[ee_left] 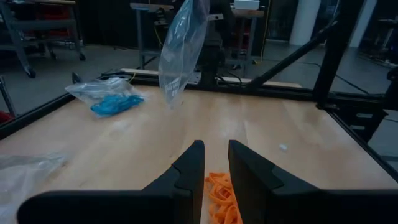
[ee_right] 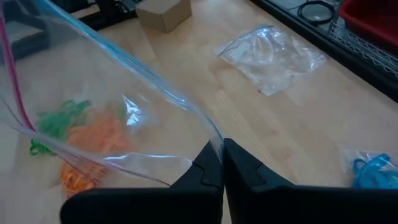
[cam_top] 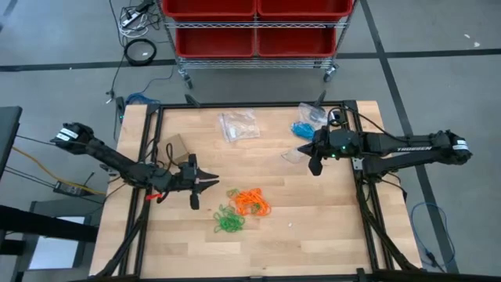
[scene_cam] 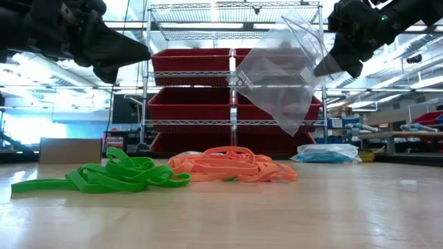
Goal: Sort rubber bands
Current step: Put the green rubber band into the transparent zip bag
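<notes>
Green rubber bands (scene_cam: pixel 104 176) lie beside orange ones (scene_cam: pixel 232 166), cardboard box (scene_cam: pixel 69 150) behind.

From my station, I saw grey floor (cam_top: pixel 70 31) crossed by dark tape lines around the wooden table (cam_top: pixel 313 227). At twelve o'clock stood a wheeled wire rack (cam_top: pixel 254 59) loaded with red bins (scene_cam: pixel 190 63). Black cables (cam_top: pixel 137 35) lay coiled at eleven o'clock. Beyond the rack, bright ceiling lights (scene_cam: pixel 41 69) lit an open workshop.
</notes>
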`<move>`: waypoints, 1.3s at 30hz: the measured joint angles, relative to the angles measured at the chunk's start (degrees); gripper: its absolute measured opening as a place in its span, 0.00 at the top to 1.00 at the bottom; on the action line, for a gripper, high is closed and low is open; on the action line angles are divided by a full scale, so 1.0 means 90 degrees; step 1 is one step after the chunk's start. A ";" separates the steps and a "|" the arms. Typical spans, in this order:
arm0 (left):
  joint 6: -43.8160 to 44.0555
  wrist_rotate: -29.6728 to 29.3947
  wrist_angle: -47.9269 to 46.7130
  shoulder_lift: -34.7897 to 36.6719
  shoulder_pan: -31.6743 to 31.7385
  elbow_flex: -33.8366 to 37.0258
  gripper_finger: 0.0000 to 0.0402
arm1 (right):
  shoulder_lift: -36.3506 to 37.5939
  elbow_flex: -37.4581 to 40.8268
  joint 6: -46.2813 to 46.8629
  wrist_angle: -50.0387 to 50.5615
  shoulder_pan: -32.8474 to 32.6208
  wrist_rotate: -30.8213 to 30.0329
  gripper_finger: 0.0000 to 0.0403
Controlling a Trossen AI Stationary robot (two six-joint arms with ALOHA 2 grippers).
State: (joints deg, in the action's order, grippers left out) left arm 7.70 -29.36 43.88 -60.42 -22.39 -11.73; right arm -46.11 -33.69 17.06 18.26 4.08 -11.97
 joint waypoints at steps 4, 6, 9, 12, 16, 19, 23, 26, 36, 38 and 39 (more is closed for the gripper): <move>0.0000 0.0000 0.0000 0.0000 0.0000 0.0000 0.80 | 0.0000 0.0000 0.0062 0.0026 0.0010 0.0000 1.00; 0.0000 0.0000 0.0000 0.0000 0.0000 0.0000 0.80 | 0.0000 0.0000 0.0138 0.0041 0.0007 0.0000 1.00; 0.0002 0.0000 0.0000 0.0000 0.0000 0.0000 0.80 | 0.0000 -0.0002 0.0150 0.0031 -0.0083 -0.0026 1.00; 0.0004 0.0000 -0.0002 0.0000 0.0000 0.0000 0.80 | 0.0000 -0.0002 0.0142 -0.0037 -0.0177 -0.0133 1.00; 0.0005 0.0000 -0.0002 0.0000 0.0000 0.0000 0.80 | 0.0000 -0.0005 0.0138 -0.0111 -0.0277 -0.0214 1.00; 0.0005 0.0000 -0.0004 0.0000 0.0000 0.0000 0.80 | 0.0000 -0.0005 0.0141 -0.0087 -0.0313 -0.0211 1.00; 0.0005 0.0000 -0.0004 0.0000 0.0000 0.0000 0.80 | 0.0000 -0.0005 0.0141 -0.0068 -0.0376 -0.0216 1.00; 0.0005 0.0000 -0.0005 0.0000 0.0000 0.0000 0.80 | 0.0000 -0.0005 0.0098 -0.0068 -0.0413 -0.0224 1.00; 0.0005 0.0000 -0.0005 0.0000 0.0000 0.0000 0.80 | 0.0000 -0.0005 0.0039 -0.0068 -0.0415 -0.0272 1.00; 0.0005 0.0000 -0.0005 0.0000 0.0000 0.0000 0.80 | 0.0000 -0.0005 0.0020 -0.0068 -0.0415 -0.0272 1.00; 0.0005 0.0000 -0.0005 0.0000 0.0000 0.0000 0.80 | 0.0000 -0.0005 -0.0017 -0.0068 -0.0415 -0.0273 1.00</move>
State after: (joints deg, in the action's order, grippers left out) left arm 7.75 -29.36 43.83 -60.42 -22.39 -11.73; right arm -46.11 -33.74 16.91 17.65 0.34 -14.43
